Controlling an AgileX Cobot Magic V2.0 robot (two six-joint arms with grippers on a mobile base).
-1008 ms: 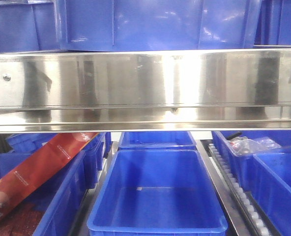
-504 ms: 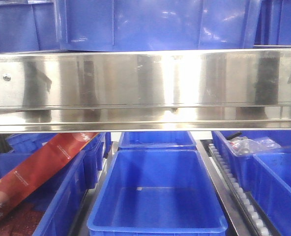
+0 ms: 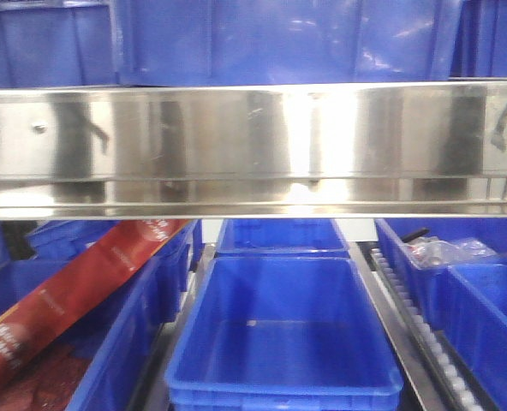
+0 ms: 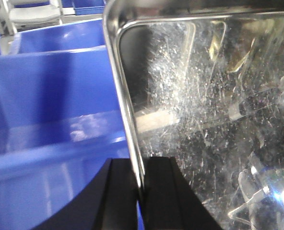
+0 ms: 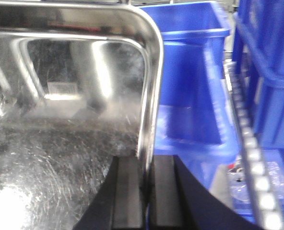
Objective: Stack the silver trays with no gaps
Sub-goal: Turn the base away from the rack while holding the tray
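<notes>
A scratched silver tray (image 4: 214, 110) with a shallow raised rim fills the right of the left wrist view. My left gripper (image 4: 141, 191) is shut on its left rim, one black finger on each side. The same tray (image 5: 65, 143) fills the left of the right wrist view. My right gripper (image 5: 147, 191) is shut on its right rim. The tray is held above blue bins. No tray and no gripper shows in the front view.
A broad steel shelf beam (image 3: 253, 150) with screws spans the front view. Below it stands an empty blue bin (image 3: 283, 334), a red carton (image 3: 74, 291) in the left bin, and a roller rail (image 3: 425, 334) on the right. Blue bins (image 5: 195, 81) lie under the tray.
The front view has shifted: the shelf beam and bins sit a little further right and the bins look slightly farther away. The red carton shows more of its length.
</notes>
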